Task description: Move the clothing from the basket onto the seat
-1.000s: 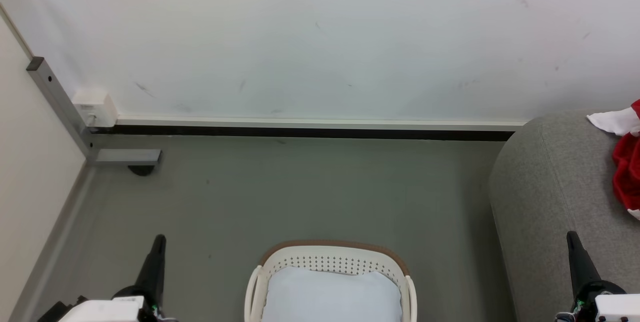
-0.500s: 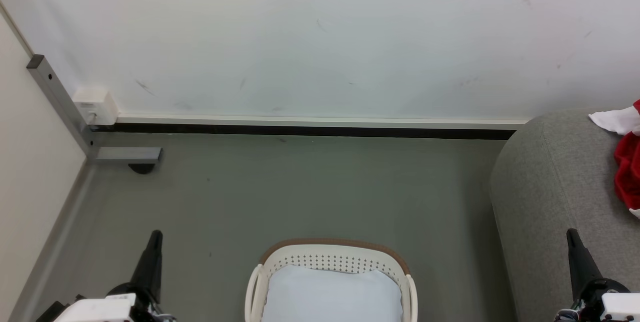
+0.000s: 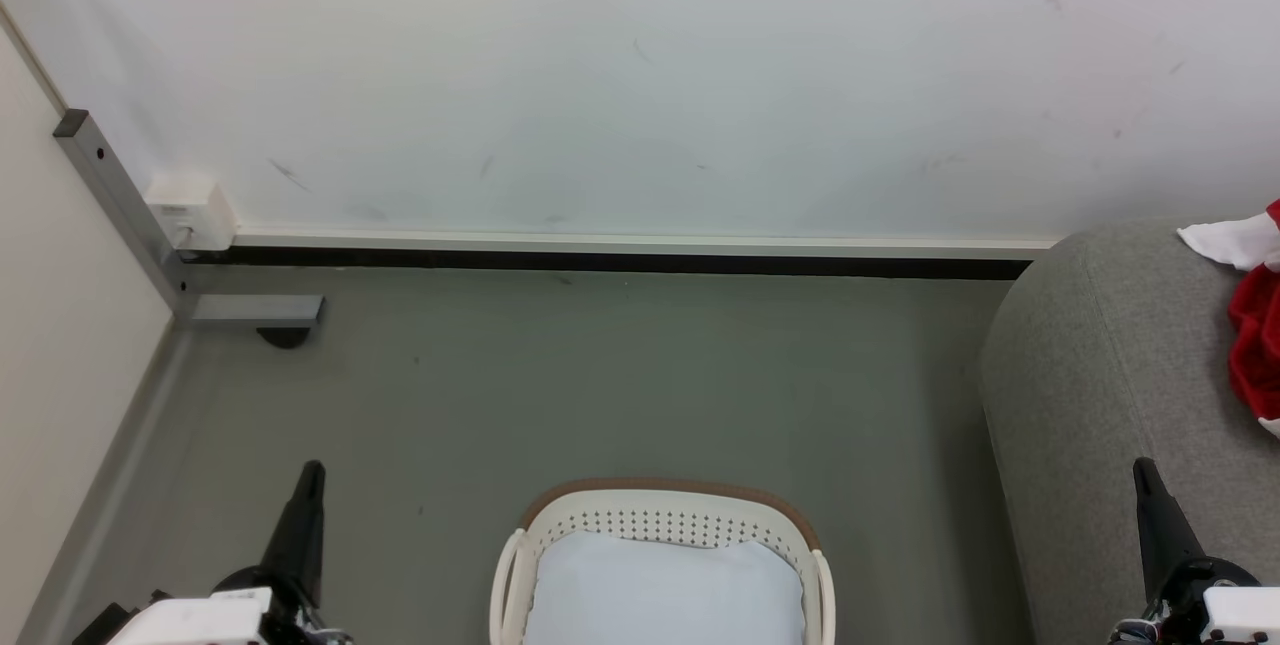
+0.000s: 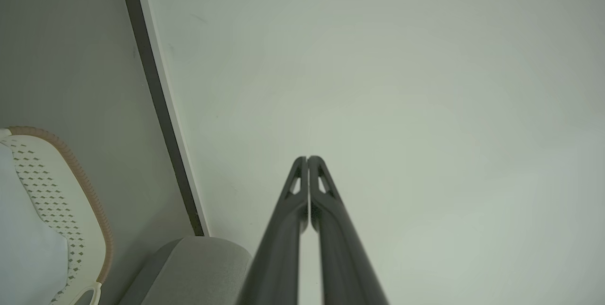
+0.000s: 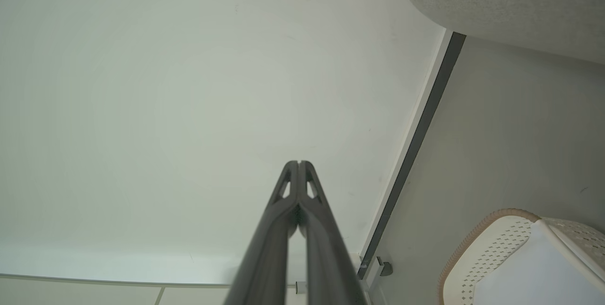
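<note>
Backdrop: pale, lightly scuffed wall (image 3: 640, 75) meets a dull grey-green floor (image 3: 600, 375) along a white-and-black skirting strip (image 3: 620, 255); a grey metal post (image 3: 115, 205) slants up the left corner.
Left arm: the left gripper (image 3: 312, 473) rises at the lower left of the head view, over the floor, its two long dark fingers (image 4: 331, 239) pressed together with nothing between them.
Right arm: the right gripper (image 3: 1143, 470) stands at the lower right, seen against the seat (image 3: 1100, 375), and is likewise closed and empty.
Wrist views: each looks along its joined fingers at the wall, showing slotted, tapering tips that the head view reduces to dark spikes.
Basket: the basket (image 3: 665, 510), cream perforated plastic with a brown rim band, sits on the floor between the arms, holding a smooth bluish-white cloth (image 3: 665, 590).
Seat: grey woven upholstery, rounded edge, one visible seam.
Clothing: the clothing (image 3: 1258, 345), red and crumpled, lies on the seat at the head view's right edge, well apart from the basket; a white piece (image 3: 1225, 240) beside it may be its trim, cut off by the frame.
</note>
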Robot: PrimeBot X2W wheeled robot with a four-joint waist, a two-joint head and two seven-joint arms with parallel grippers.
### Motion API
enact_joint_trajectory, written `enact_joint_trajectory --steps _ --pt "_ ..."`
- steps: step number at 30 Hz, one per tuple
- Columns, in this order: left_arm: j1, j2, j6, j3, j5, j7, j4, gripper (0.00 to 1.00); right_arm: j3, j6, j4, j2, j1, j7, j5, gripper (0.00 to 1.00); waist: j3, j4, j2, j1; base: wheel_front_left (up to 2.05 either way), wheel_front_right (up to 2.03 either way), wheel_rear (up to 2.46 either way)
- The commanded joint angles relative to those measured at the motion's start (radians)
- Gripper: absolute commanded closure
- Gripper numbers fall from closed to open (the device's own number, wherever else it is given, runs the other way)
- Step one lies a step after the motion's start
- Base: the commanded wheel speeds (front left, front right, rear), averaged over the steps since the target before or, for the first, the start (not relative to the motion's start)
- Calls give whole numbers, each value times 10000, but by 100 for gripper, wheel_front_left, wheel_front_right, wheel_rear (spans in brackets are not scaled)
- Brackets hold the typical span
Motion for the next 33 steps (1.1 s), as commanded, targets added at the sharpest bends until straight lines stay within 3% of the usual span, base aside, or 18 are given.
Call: enact_joint_trajectory --steps 1,33 --pt "-88 19 -43 22 -130 48 -36 100 -39 -21 -57 -80 -127 33 9 100 0 0 0 -1 0 0 0" --pt "-87 20 -43 20 -133 46 -37 100 -37 -21 -57 -80 -127 32 10 100 0 0 0 -1 0 0 0"
